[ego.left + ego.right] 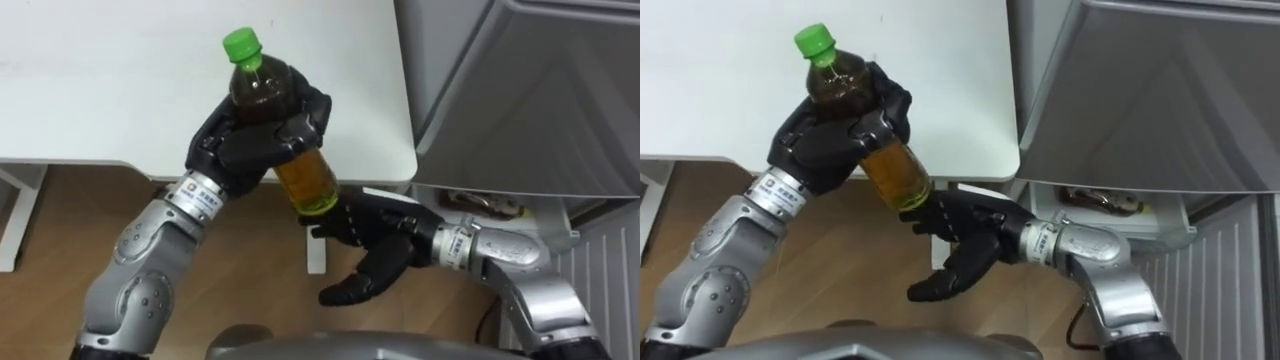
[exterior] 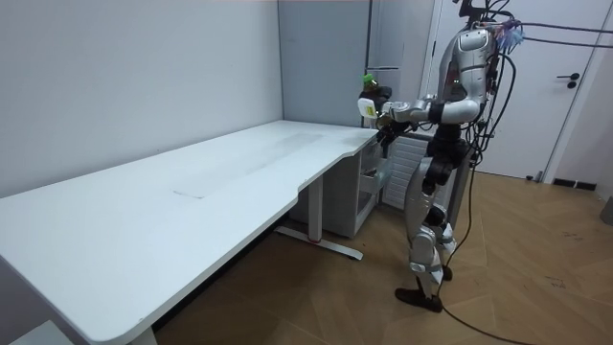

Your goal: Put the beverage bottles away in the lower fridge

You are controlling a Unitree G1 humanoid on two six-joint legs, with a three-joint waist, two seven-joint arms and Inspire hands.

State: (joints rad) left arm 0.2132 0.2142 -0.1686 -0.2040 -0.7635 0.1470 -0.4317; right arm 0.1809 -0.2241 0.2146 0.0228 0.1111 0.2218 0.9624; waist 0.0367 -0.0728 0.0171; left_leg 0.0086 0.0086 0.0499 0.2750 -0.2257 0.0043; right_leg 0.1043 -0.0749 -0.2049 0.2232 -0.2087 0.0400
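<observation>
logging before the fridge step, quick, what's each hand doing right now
Left hand: closed around the bottle.
Right hand: open, fingers relaxed, just below the bottle's base, holding nothing.

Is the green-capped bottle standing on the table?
No, the left hand grips the green-capped bottle, holding it tilted in the air off the white table.

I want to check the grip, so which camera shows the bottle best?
The left eye view: the bottle shows large, green cap to base, with the left hand curled round its middle. The right eye view shows nearly the same. The room view shows it tiny.
</observation>
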